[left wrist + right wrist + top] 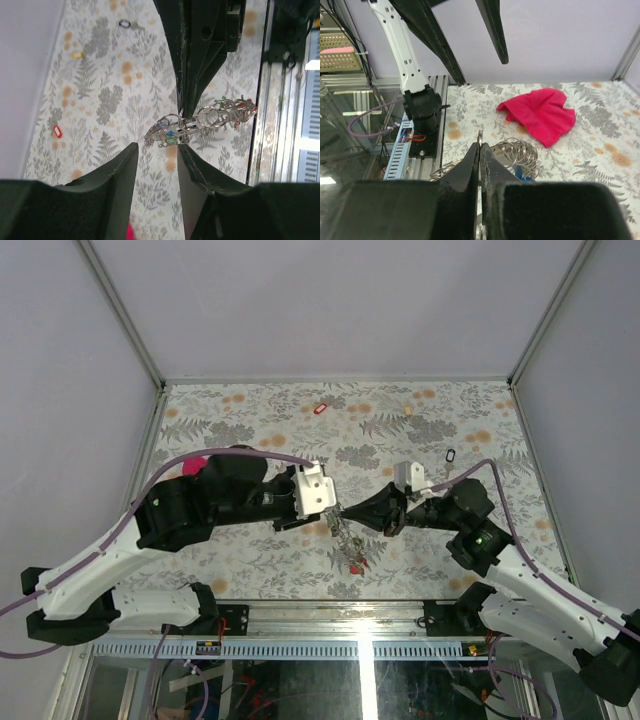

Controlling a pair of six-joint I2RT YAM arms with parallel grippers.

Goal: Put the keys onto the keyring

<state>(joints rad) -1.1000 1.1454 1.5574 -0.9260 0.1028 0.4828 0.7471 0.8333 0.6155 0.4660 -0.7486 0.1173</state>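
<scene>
The keyring [210,117] is a thin metal ring bunched with silver keys and small coloured tags, held well above the table near the front middle [347,538]. My right gripper [480,145] is shut on the ring's edge; its dark fingers [187,75] come down from the top of the left wrist view. My left gripper [157,146] is open, its tips just short of the bunch's near end, holding nothing. Loose keys lie far off: a red tag [320,408], a cream tag [408,410] and a black tag [449,455].
A magenta cloth [540,115] lies on the floral table by the left arm [193,465]. The table's front metal rail [262,100] runs lower than the keyring. Grey walls enclose the left, back and right.
</scene>
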